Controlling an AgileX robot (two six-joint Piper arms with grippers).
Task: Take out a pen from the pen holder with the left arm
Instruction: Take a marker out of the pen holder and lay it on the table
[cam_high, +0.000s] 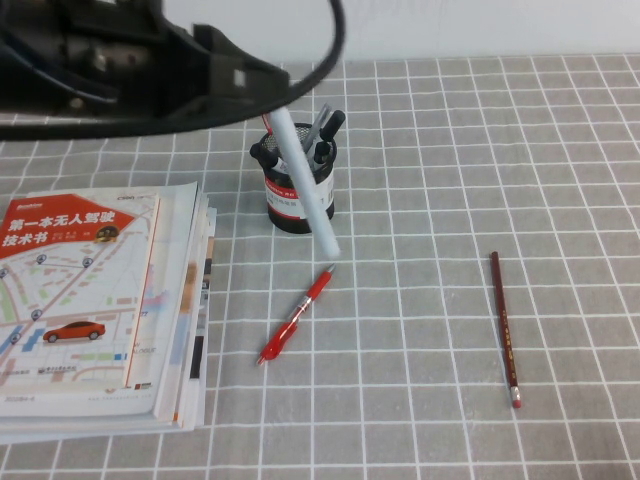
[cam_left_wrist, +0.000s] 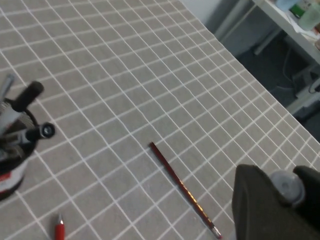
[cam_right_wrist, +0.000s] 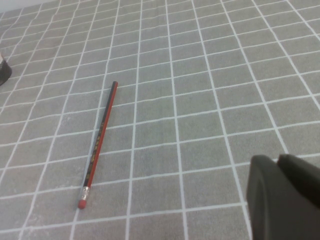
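Worktop: flat, covered in matte grey cloth with a white grid of squares.

Left gripper: dark and blurred, hangs high over the far-left part of the worktop above the pen holder. Clamps narrow on the rounded grey top end of the pale pen.

Pale pen: smooth straight plastic tube, whitish-blue, tilted. Crosses in front of the holder's wall in the high view, so outside the holder. Lower end shows just past the holder's base on the robot's side. Cannot tell whether that end touches the cloth.

Pen holder: upright black mesh cylinder with a white-and-red label band, beside the far corner of the book stack. Holds a few dark markers with round black caps, leaning outward.

Red pen: glossy red plastic barrel, lies diagonal on the cloth on the robot's side of the holder, far tip near the pale pen's lower end.

Pencil: slim dark-red lacquered stick with a metal ferrule and red eraser at the near end. Lies flat to the right, well apart from the holder.

Book stack: several thick soft-cover volumes with uneven page edges. Top cover glossy, with a red banner, white characters, a map graphic and a red car.

Right gripper: dark bulk above the cloth, near the pencil. Open or closed cannot be told.
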